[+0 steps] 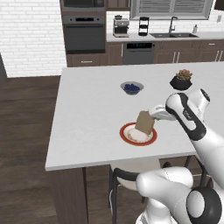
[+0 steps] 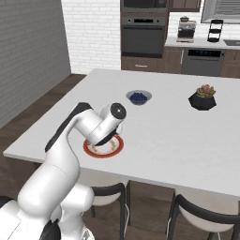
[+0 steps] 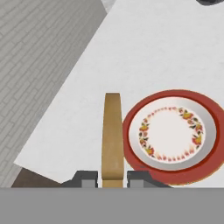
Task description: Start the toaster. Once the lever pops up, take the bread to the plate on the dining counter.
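My gripper is shut on the bread, a tan-brown slice that hangs on edge just above the plate. The plate has a red rim and a white centre and lies near the front edge of the white dining counter. In the hand view the bread stands edge-on between my two fingertips, with the plate right beside it. In the right base view my arm covers part of the plate. The toaster is out of view.
A small grey bowl of dark blue berries sits behind the plate. A potted plant in a black pot stands to the right. Dark chairs are tucked under the counter's front edge. Ovens and a back worktop line the far wall.
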Controlling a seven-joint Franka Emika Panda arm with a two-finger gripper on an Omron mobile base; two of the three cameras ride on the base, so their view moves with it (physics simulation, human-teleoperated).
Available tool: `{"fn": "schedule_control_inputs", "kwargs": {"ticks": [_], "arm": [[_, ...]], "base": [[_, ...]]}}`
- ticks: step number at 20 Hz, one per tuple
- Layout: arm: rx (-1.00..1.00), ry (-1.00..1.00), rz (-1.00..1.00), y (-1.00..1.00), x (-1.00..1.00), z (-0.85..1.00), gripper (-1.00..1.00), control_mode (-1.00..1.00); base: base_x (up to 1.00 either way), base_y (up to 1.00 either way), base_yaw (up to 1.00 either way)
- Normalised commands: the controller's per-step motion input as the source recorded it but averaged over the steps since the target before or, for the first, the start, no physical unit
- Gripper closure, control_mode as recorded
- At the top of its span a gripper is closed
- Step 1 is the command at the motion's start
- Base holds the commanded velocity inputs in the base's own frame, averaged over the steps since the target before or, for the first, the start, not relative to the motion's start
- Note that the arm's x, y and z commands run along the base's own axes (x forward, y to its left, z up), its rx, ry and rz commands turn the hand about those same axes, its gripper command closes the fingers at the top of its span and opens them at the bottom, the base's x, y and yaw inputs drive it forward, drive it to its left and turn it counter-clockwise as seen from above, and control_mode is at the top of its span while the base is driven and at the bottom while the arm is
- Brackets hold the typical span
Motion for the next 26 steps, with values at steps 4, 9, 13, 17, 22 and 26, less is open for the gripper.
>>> {"fn": "schedule_control_inputs", "kwargs": {"ticks": [4,9,13,17,22,26], "arm": [[-0.03,0.05,0.0,0.03,0.07,-0.44,1.0,-1.0],[-0.02,0.0,0.0,0.05,0.17,-0.23,1.0,-1.0],[-0.01,0.0,0.0,0.09,0.11,-0.19,1.0,-1.0],[0.0,0.0,0.0,0.0,0.06,-0.18,1.0,-1.0],[0.0,0.0,0.0,0.0,0.26,-0.13,1.0,-1.0],[0.0,0.0,0.0,0.0,0.23,-0.06,1.0,-1.0]], "base": [[0.0,0.0,0.0],[0.0,0.0,0.0],[0.0,0.0,0.0],[0.0,0.0,0.0],[0.0,0.0,0.0],[0.0,0.0,0.0]]}}
